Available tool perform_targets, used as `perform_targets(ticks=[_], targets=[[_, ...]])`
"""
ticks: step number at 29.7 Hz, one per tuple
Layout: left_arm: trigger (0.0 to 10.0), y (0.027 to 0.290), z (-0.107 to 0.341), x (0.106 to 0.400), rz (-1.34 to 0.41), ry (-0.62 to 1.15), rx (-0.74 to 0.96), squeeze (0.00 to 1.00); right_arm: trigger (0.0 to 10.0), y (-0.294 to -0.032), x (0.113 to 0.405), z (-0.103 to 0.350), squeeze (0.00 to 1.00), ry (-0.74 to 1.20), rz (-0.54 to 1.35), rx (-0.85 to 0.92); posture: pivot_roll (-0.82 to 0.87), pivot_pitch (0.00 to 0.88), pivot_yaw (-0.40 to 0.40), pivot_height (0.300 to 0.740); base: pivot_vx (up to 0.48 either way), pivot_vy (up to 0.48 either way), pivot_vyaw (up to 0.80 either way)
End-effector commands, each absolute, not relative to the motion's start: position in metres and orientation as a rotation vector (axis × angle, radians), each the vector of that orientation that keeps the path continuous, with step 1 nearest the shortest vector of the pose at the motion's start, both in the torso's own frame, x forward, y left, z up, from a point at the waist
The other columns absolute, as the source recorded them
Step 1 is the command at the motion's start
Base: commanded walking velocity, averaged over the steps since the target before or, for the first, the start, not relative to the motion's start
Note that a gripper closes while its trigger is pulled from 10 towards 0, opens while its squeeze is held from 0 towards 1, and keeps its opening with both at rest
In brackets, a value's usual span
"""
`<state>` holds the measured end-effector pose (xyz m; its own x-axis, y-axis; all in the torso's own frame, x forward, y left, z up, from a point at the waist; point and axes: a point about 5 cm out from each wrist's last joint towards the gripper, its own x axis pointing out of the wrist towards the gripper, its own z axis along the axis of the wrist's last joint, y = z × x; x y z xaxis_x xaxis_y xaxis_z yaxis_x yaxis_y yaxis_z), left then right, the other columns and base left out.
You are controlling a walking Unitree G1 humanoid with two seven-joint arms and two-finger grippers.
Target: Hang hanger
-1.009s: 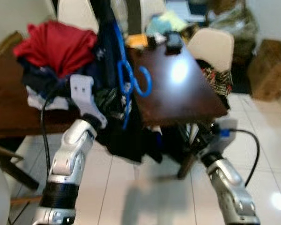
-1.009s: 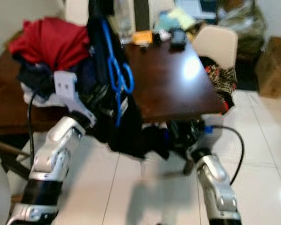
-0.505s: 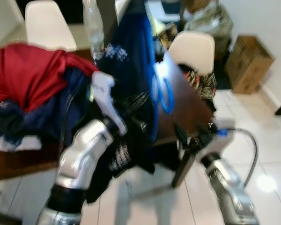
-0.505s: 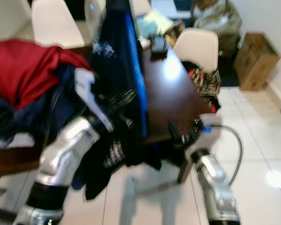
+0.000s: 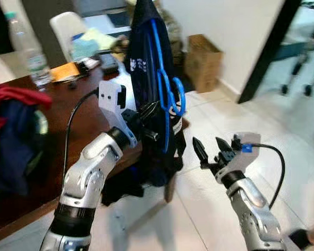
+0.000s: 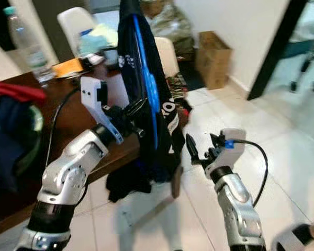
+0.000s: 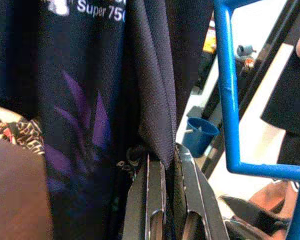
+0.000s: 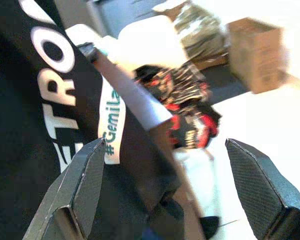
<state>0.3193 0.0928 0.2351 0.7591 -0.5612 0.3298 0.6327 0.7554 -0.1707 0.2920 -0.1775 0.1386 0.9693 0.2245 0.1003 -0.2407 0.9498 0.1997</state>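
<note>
— two grippers in front of you, operator. what has the left one got?

— your left gripper sits centre frame, its jaws pinched tight on a fold of the dark shirt. in the left wrist view you see the fingers nearly together with the cloth caught between them.

— and the hanger?

— the blue hanger is threaded in that shirt, held up in the upper centre of the frame above the bench. its hook curls out on the right side of the cloth, level with the gripper. the shirt hangs down past the bench edge toward the tiled floor.

— right side?

— your right gripper is lower right of centre, just beside the shirt's hem but apart from it. its jaws stand wide apart and hold nothing; the right wrist view shows both fingers spread with the printed shirt between and beyond them.

— anything else?

— you have a water bottle at upper left on the bench, a red and navy clothes pile at the left edge, a white chair behind, and a cardboard box by the wall, upper right of centre.
</note>
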Motion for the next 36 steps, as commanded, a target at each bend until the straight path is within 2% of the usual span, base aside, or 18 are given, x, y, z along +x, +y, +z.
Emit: perform_targets(ticks=[1,10,24,27,31,36], targets=[[10.0,0.108,0.237,0.325,-0.562,-0.293,-0.277,0.0,10.0,-0.174,0.29,0.135,0.0,-0.061,0.252,0.206,0.02,0.147,0.041,0.74,0.27,0.0,0.0],[10.0,0.118,0.233,0.328,-0.483,-0.287,-0.299,0.0,10.0,-0.173,0.287,0.137,0.0,-0.075,0.268,0.184,0.02,0.154,0.037,0.74,0.411,0.0,0.0],[10.0,0.119,0.232,0.325,-0.418,-0.295,-0.313,0.0,10.0,-0.167,0.284,0.138,0.0,-0.077,0.339,0.136,0.02,0.16,0.025,0.74,0.473,0.0,0.79],[10.0,0.113,0.222,0.325,-0.439,-0.229,-0.32,0.0,10.0,-0.17,0.286,0.137,0.0,-0.066,0.314,0.158,0.02,0.161,0.024,0.74,0.0,0.0,0.8],[10.0,0.104,0.217,0.321,-0.502,-0.202,-0.322,0.0,10.0,-0.172,0.286,0.137,0.0,-0.071,0.306,0.167,0.02,0.162,0.024,0.74,0.0,0.0,0.0],[10.0,0.094,0.216,0.315,-0.56,-0.194,-0.316,0.0,10.0,-0.172,0.286,0.137,0.0,-0.074,0.308,0.164,0.02,0.163,0.025,0.74,0.334,-0.341,0.0]])
